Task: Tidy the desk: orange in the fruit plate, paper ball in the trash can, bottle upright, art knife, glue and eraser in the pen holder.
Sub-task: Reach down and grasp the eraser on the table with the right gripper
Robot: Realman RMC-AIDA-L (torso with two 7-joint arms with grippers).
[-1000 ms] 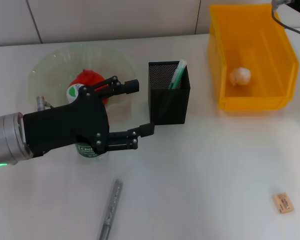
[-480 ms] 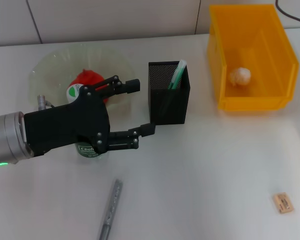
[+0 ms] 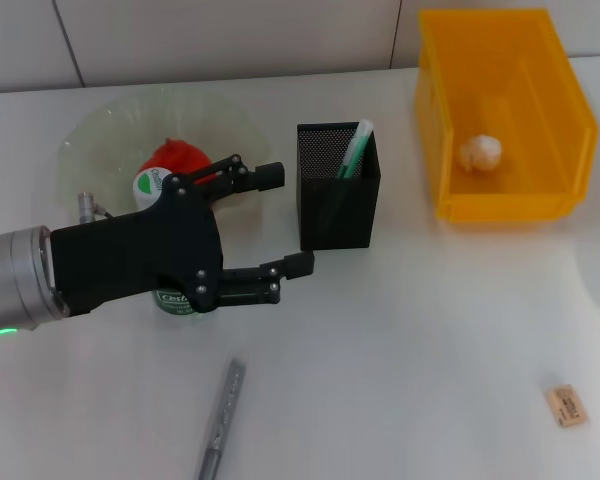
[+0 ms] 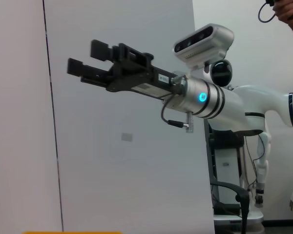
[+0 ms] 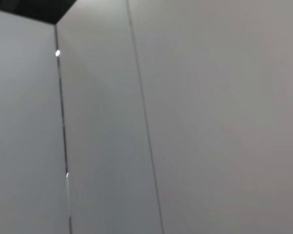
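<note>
Over bottle [image 3: 170, 290], left gripper [image 3: 280, 220] jaws wide apart, holding nothing.

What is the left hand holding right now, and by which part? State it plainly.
Nothing is held. The left hand hangs open above the desk, fingers spread, between the upright bottle and the pen holder, with nothing between them. The right hand is raised and open.

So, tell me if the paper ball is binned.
In: the crumpled white paper ball lies on the floor of the yellow plastic bin.
</note>
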